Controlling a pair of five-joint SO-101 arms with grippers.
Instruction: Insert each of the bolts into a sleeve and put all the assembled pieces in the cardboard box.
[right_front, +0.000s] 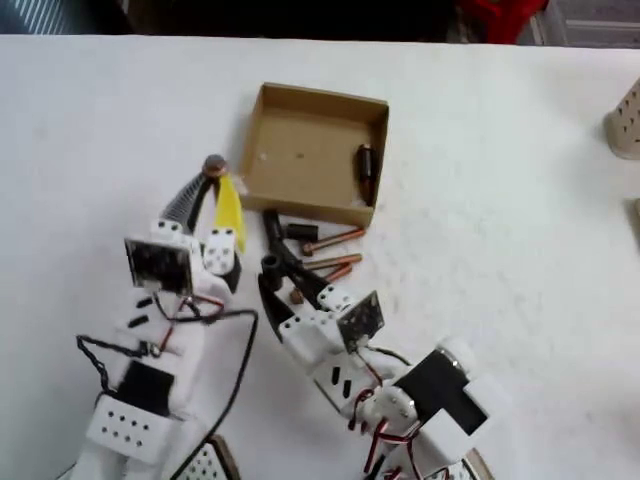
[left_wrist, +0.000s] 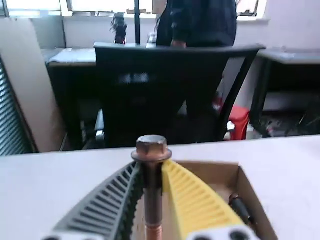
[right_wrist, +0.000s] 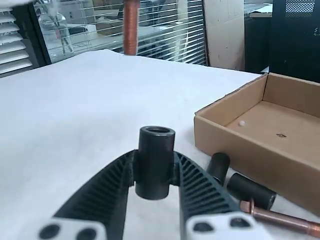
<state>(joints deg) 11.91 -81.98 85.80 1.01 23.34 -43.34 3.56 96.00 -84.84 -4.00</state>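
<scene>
A copper-coloured bolt (left_wrist: 151, 147) is gripped upright, head up, in the left pincer (left_wrist: 151, 175), which is closed onto its shank. A black sleeve (right_wrist: 156, 150) is held upright, open end up, in the right pincer (right_wrist: 155, 175), which is closed no wider than the sleeve itself. In the high view both pincers are seen just short of the cardboard box (right_front: 315, 95), the left one beside its near left corner. Between the right pincer and the box, several loose bolts (right_front: 335, 240) and two loose sleeves (right_front: 300, 232) are laid on the white desk (right_front: 520, 200). Inside the box, one dark piece (right_front: 366, 172) is seen against a side wall.
</scene>
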